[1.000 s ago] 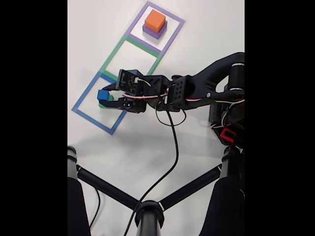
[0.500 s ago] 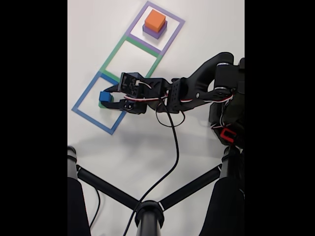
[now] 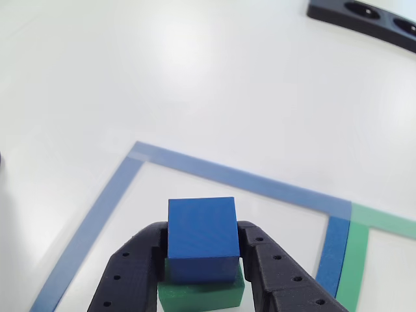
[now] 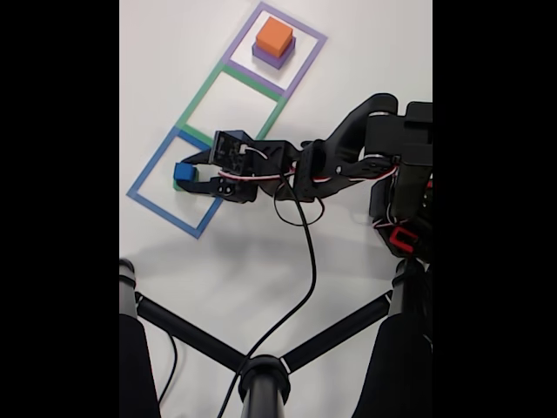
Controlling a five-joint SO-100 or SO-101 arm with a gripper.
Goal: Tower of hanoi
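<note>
A blue cube (image 3: 201,237) sits right on top of a green block (image 3: 201,294) inside the blue taped square (image 3: 240,175). My gripper (image 3: 203,227) is shut on the blue cube, one black finger pressed to each side. In the fixed view the gripper (image 4: 184,174) holds the blue cube (image 4: 183,172) in the blue square (image 4: 162,215), with the arm reaching in from the right. An orange cube (image 4: 275,37) rests on a purple block (image 4: 271,58) in the purple square (image 4: 293,20). The green square (image 4: 203,95) between them holds nothing.
A black cable (image 4: 306,261) hangs from the arm across the white table. Black stand legs (image 4: 187,335) spread along the bottom of the fixed view. A green tape line (image 3: 383,221) and a black part (image 3: 364,14) lie to the right in the other view.
The arm's elbow has folded leftward and upward. The gripper and blue cube have barely shifted, settling a little lower over the green block.
</note>
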